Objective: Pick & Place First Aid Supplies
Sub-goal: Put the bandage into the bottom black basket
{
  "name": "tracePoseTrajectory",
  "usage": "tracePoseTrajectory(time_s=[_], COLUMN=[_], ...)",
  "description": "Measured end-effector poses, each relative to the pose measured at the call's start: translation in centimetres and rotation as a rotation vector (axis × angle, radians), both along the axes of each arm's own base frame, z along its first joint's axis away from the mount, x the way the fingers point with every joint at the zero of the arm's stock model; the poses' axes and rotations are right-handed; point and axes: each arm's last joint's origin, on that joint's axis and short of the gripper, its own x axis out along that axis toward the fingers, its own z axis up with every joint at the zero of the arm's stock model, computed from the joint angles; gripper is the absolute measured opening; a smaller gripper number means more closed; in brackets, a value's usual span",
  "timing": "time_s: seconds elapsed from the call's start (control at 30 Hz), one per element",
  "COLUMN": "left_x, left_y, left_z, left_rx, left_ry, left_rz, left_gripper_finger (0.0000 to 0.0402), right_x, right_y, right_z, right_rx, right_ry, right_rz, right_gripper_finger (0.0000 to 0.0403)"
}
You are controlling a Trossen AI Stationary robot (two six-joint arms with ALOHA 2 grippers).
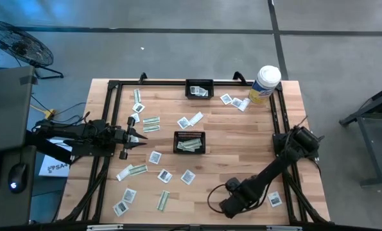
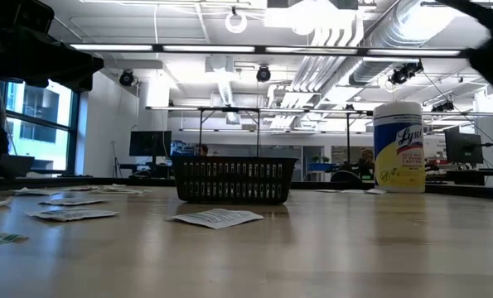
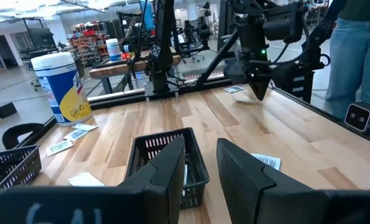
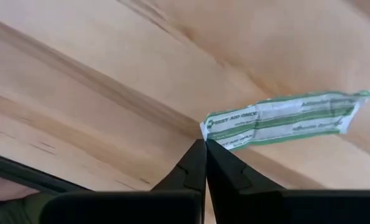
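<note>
1. The right gripper (image 4: 204,144) is low over the wooden table (image 1: 242,147) near its front edge, toward the front right corner.
2. Its fingers are pressed together, pinching one end of a green-and-white strip packet (image 4: 284,119).
3. The rest of that packet extends away from the fingertips, just above the wood.
4. The left gripper (image 1: 141,133) waits by the table's left edge, fingers (image 3: 163,171) slightly apart and holding nothing.

Two dark robot arms
Matte black jointed links end in wedge-shaped black fingers (image 3: 172,168); a black cable loops beside the right arm (image 1: 268,173).
</note>
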Motion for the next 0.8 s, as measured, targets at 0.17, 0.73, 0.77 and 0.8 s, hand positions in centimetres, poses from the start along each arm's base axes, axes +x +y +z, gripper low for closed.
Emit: tracePoseTrajectory(time_s=[0.17,0.73,0.77,0.8], left_x=[0.0,0.0,0.0,0.0], left_y=[0.0,0.0,0.0,0.0], left_z=[0.0,0.0,0.0,0.0], left_rx=[0.0,0.0,0.0,0.0], left_ry=[0.0,0.0,0.0,0.0], left_rz=[0.0,0.0,0.0,0.0], left_gripper_finger=[0.0092,0.0092,0.0092,0.0092], right_x=[0.1,0.6,0.8,1.1], right_y=[-0.3,-0.7,-1.0,-1.2], right_z=[0.9,1.8,1.8,1.8], right_rx=[-0.029,-0.105,-0.119,-0.13], right_ry=[0.041,-0.015,-0.029,-0.046], right_rz=[0.016,0.071,0.069,0.07], right_gripper_finger=[0.0002,0.0001,0.0001,0.0001])
